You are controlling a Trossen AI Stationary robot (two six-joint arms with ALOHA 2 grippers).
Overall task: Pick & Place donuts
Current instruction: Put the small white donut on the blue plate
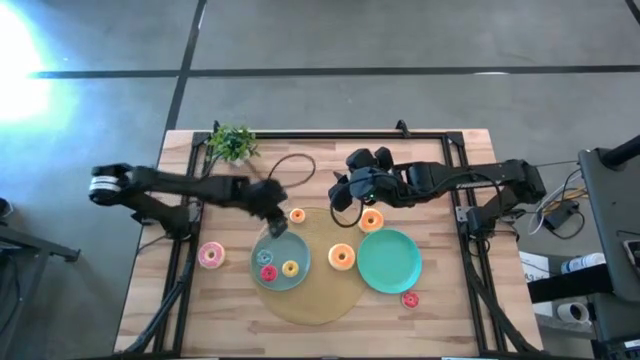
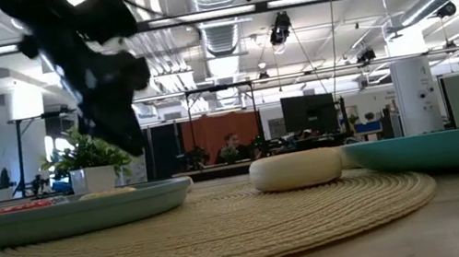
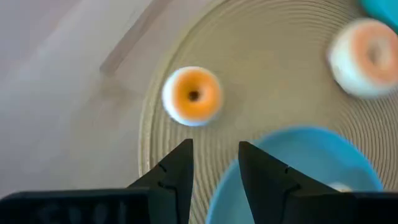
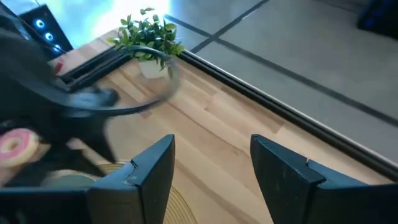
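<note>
Woven matting (image 1: 310,300) under the plates gives us soft, level ground. Nearest us, the grey-blue plate (image 1: 283,281) holds a red donut, a yellow donut and a blue donut. Our left gripper (image 1: 275,228) hangs open and empty over its far rim, facing the orange donut (image 3: 193,96) just beyond on clear mat. Farther off, our right gripper (image 1: 343,193) waits open, raised.

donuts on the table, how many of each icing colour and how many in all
orange donuts: 3
pink donut: 1
red donuts: 2
yellow donut: 1
blue donut: 1
total: 8
</note>
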